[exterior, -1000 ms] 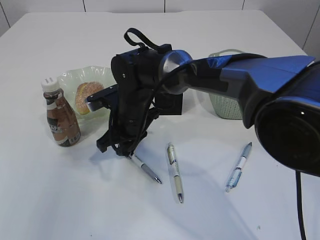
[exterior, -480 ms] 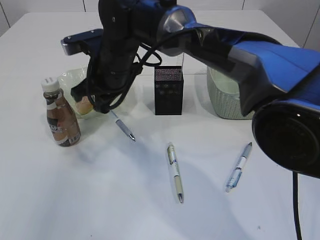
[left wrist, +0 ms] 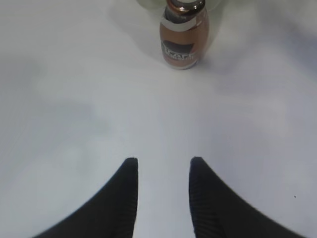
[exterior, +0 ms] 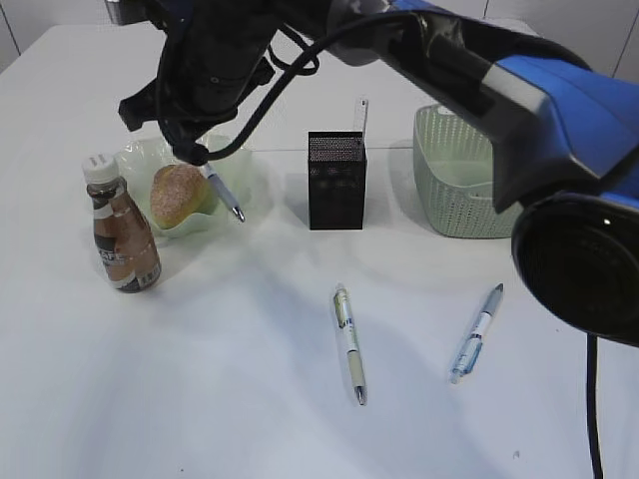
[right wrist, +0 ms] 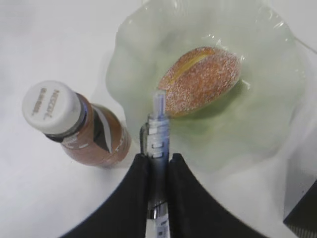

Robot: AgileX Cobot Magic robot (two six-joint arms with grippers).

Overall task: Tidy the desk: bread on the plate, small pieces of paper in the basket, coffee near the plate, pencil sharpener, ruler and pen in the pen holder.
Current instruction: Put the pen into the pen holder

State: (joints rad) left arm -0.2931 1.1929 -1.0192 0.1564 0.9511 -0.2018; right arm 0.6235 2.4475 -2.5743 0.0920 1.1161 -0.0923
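My right gripper (exterior: 196, 152) reaches across to the left and is shut on a pen (exterior: 224, 194), held up over the plate (exterior: 138, 160). In the right wrist view the fingers (right wrist: 138, 178) pinch the pen's (right wrist: 158, 124) barrel above the bread (right wrist: 200, 82), which lies in the plate (right wrist: 267, 114). The coffee (exterior: 120, 238) stands upright just left of the plate. My left gripper (left wrist: 161, 166) hovers open and empty over the desk, facing the coffee (left wrist: 183, 39). The ruler (exterior: 360, 115) sticks out of the pen holder (exterior: 336, 180). The pencil sharpener and paper pieces are out of view.
Two more pens lie on the desk (exterior: 150, 399), one at the front middle (exterior: 349, 342) and one at the front right (exterior: 477, 332). The basket (exterior: 464, 190) stands right of the pen holder. The right arm (exterior: 479, 70) spans the back of the scene.
The right gripper picked the pen up off the desk and carried it up and back to the left, from in front of the pen holder to above the plate. The left gripper stayed open.
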